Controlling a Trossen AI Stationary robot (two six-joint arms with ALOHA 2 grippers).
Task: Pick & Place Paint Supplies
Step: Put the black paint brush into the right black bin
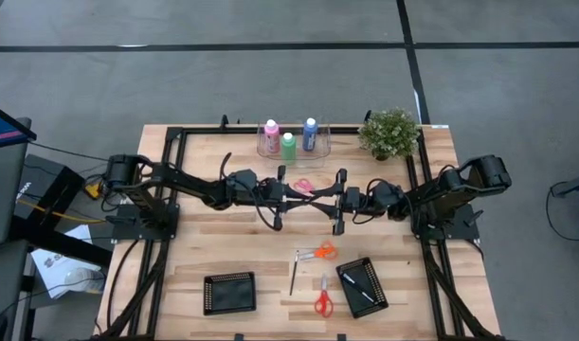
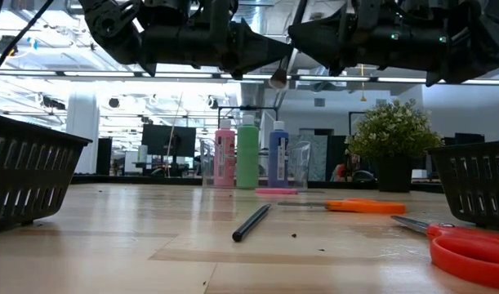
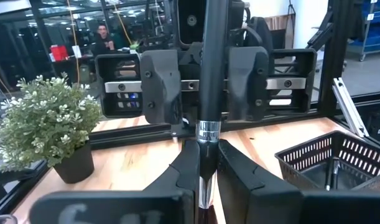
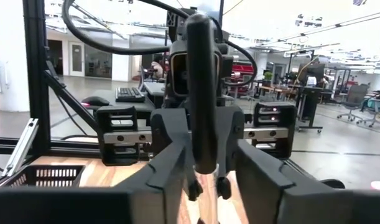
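Observation:
A thin dark-handled brush (image 3: 208,74) with a silver ferrule hangs upright in mid-air between my two grippers above the table's middle. My left gripper (image 3: 206,171) (image 1: 298,195) is shut on its ferrule end. My right gripper (image 4: 211,177) (image 1: 325,197) faces it, open, one finger on each side of the brush's lower part. The pink (image 1: 270,133), green (image 1: 288,145) and blue (image 1: 311,133) bottles stand upright in a clear container at the far edge. A second brush (image 1: 294,273) lies flat on the table, and a third (image 1: 360,289) lies in the right basket. My left gripper pinches the brush between its two fingers at the silver ferrule (image 3: 206,132) and just behind it. The fingers come level from the table's left and lie across the brush. The brush is lifted clear of the table, and its handle points up.
A potted plant (image 1: 390,133) stands at the far right. Orange scissors (image 1: 319,252) and red scissors (image 1: 322,296) lie near the front, between a black basket (image 1: 229,293) on the left and another (image 1: 347,275) on the right. A pink flat piece (image 1: 303,187) lies under the grippers.

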